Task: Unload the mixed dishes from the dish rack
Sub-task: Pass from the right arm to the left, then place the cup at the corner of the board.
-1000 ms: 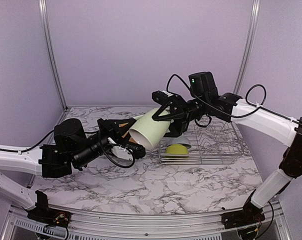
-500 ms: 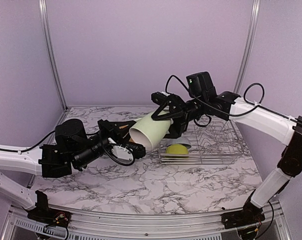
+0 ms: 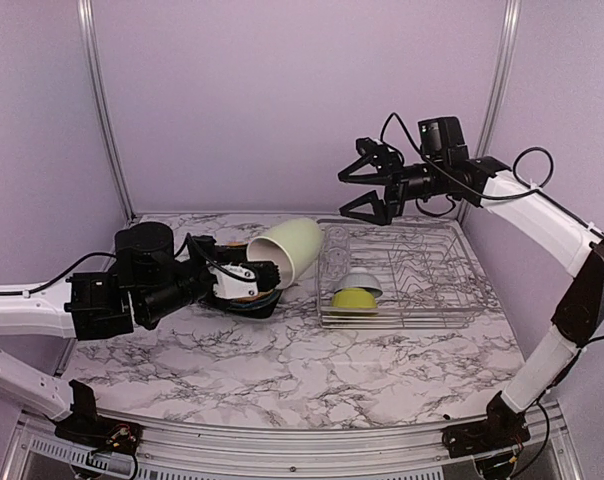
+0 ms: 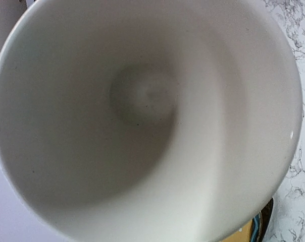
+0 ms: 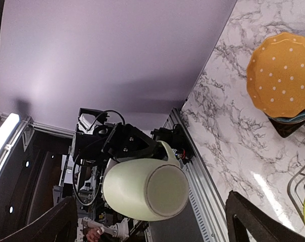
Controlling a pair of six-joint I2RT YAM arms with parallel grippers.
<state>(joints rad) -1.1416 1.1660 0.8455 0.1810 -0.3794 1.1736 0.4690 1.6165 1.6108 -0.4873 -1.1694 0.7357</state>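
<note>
From above, you have the dish rack (image 3: 432, 265), a rectangular frame of silver wire with upright tines, standing on the marbled table (image 3: 312, 380). At the rack's left end you can count two bowls, a glossy lime green bowl (image 3: 354, 298) with a small white bowl (image 3: 364, 283) right against it, and two clear glasses (image 3: 334, 252) at the far left corner. Just left of the rack, your left gripper (image 3: 260, 278) is clamped narrow on the one pale green mug (image 3: 290, 250), a smooth tapered cylinder held on its side off the table. Your right gripper (image 3: 344, 194) hangs above the rack's far left corner, spread wide and holding nothing. On the left wrist view, the mug's round, matte interior fills nearly everything, with marble showing at the right edge. On the right wrist view, both dark fingers (image 5: 46, 222) sit far apart at the bottom corners, and the mug shows its flat round base. Left of the rack lie three stacked plates: a round orange dotted plate (image 5: 281, 75) on a blue plate (image 5: 303, 114) on a dark square plate (image 5: 289, 128).
</note>
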